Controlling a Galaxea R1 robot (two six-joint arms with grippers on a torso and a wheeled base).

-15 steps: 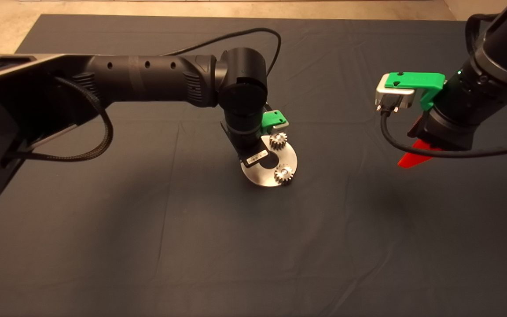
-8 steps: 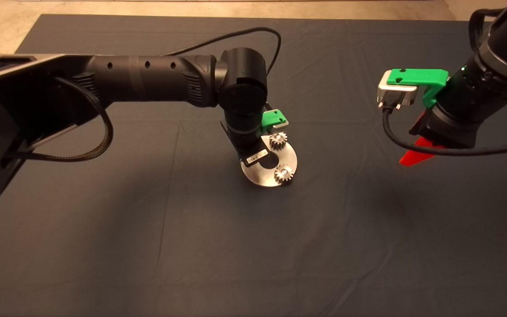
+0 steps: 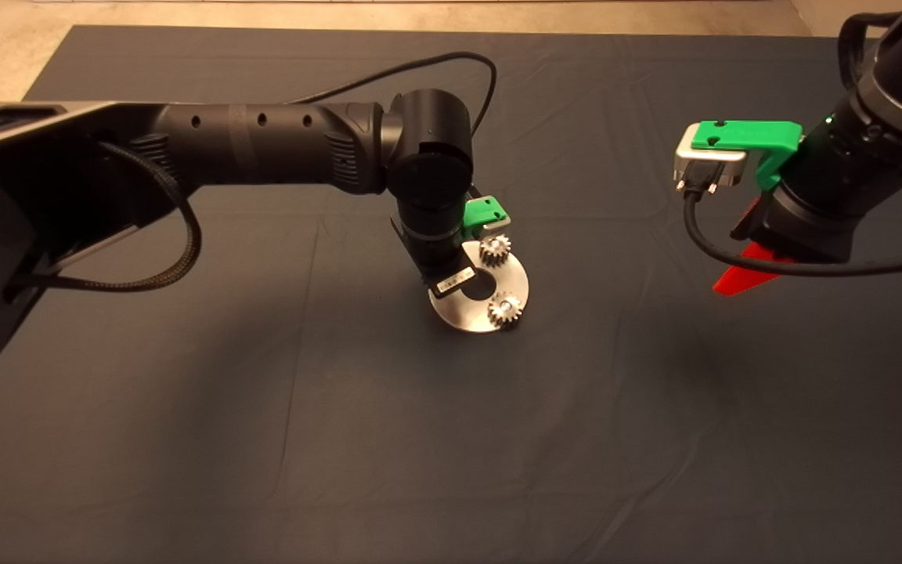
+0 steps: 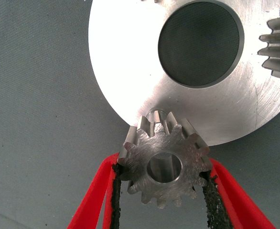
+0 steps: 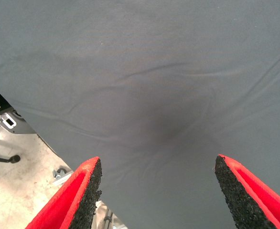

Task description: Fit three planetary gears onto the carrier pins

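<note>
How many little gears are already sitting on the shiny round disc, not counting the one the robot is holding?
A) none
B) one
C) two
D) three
C: the head view shows two gears seated on the disc, while the left end effector grips the third gear at the disc's edge, where a pin shows just behind it.
</note>
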